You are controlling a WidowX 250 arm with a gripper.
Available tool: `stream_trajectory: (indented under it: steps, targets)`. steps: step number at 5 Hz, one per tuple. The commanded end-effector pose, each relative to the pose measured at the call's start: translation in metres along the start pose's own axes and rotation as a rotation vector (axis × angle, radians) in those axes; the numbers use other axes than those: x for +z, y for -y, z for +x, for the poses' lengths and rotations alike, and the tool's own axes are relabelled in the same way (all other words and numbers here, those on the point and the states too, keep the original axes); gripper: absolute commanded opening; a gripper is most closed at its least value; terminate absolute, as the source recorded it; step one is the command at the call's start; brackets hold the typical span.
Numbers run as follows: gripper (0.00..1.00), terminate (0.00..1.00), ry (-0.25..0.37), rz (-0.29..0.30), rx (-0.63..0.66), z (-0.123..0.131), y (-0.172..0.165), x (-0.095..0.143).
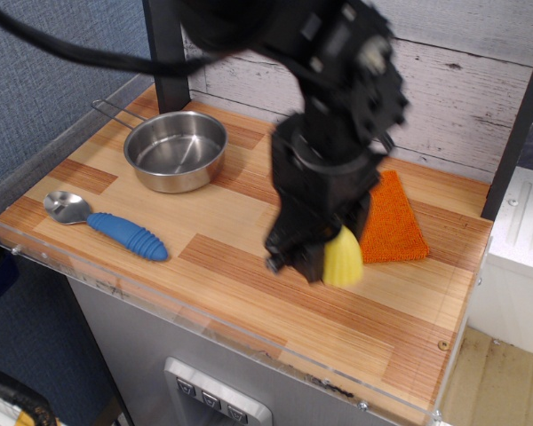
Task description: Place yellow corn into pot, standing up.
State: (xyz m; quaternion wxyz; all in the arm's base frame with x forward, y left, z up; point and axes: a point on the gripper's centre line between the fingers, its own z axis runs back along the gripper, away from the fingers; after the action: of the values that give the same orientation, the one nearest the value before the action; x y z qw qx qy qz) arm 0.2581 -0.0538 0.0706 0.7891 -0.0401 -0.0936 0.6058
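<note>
The yellow corn [343, 258] hangs in my black gripper [324, 256], lifted above the wooden table near its middle right. The gripper is shut on the corn; only the corn's wide lower end shows below the fingers, the tip is hidden. The arm is motion-blurred. The pot [175, 150], a shallow shiny steel pan with a thin wire handle [115, 110], sits empty at the back left, well to the left of the gripper.
A metal spoon with a ribbed blue handle [127, 235] lies at the front left. An orange cloth [393, 227] lies at the back right, partly behind the arm. A clear plastic rim [204, 327] runs along the table's front edge.
</note>
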Motion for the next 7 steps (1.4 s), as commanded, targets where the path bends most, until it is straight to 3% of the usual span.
stream_trajectory:
  steps: [1, 3, 4, 7]
  targets:
    - [0.0, 0.0, 0.031, -0.071, 0.131, 0.051, 0.008, 0.034]
    - [0.0, 0.0, 0.072, -0.087, 0.268, 0.117, 0.018, 0.045]
    - [0.0, 0.0, 0.084, -0.075, 0.345, 0.146, 0.015, 0.039]
    - [0.0, 0.0, 0.126, -0.003, 0.48, 0.192, 0.009, 0.006]
